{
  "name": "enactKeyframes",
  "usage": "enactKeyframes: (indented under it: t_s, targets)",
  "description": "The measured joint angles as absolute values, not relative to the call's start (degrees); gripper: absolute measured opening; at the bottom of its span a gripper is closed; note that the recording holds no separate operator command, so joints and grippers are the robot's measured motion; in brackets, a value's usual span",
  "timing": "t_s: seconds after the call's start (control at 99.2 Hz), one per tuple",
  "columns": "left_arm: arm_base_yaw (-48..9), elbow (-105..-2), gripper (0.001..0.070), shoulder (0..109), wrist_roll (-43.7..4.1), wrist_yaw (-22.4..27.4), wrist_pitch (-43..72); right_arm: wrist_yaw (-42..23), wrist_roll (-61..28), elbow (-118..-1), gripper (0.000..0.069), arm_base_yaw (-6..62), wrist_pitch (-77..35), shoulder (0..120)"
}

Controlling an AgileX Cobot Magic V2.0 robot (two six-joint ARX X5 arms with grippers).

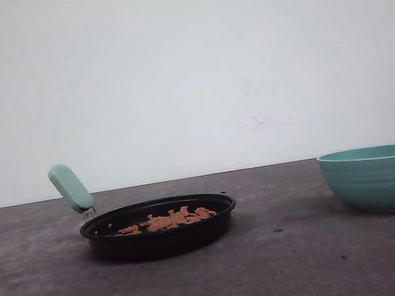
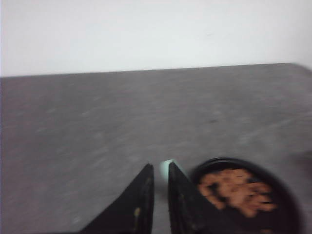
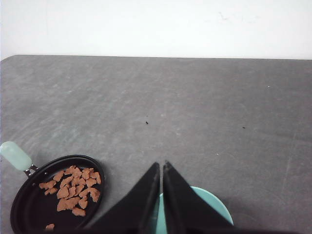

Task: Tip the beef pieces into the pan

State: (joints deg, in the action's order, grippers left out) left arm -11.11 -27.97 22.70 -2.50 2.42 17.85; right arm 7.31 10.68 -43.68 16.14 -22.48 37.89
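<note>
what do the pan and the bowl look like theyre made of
The pan: black, faintly glossy, probably coated metal or plastic; its mint handle looks matte, maybe silicone. The bowl: teal with ribbed bands and a soft sheen, likely glazed ceramic or plastic.

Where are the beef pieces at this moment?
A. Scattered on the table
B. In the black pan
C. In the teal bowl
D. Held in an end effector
B: the beef pieces lie heaped inside the black pan, apart from the teal bowl on the table.
</note>
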Motion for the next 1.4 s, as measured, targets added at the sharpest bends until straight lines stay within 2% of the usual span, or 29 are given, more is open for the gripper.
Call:
enactKeyframes:
  t_s: [0.101, 0.252, 0.494, 0.776, 1.402]
  targets:
    - [-7.3, -22.3, 0.0025, 19.5, -2.3, 1.6, 16.7, 7.3, 10.7, -43.7, 0.0007, 16.1, -22.5, 37.9]
    - [-3.1, -12.2, 0.0025, 13.2, -2.3, 1.4, 9.1, 7.3, 10.7, -43.7, 0.0007, 16.1, -22.5, 37.9]
    - [-0.6, -1.9, 0.0025, 5.5, -2.5, 1.4, 7.6, 7.3, 10.7, -43.7, 0.0007, 16.1, -22.5, 37.9]
    - [-0.4, -1.9, 0.0025, 0.2, -0.7, 1.3, 10.5, 7.3, 10.7, -43.7, 0.0007, 16.1, -22.5, 37.9]
    - [-0.4, -1.9, 0.0025, 0.2, 0.4, 1.3, 10.5, 7.3, 10.7, -43.7, 0.0007, 16.1, -22.5, 37.9]
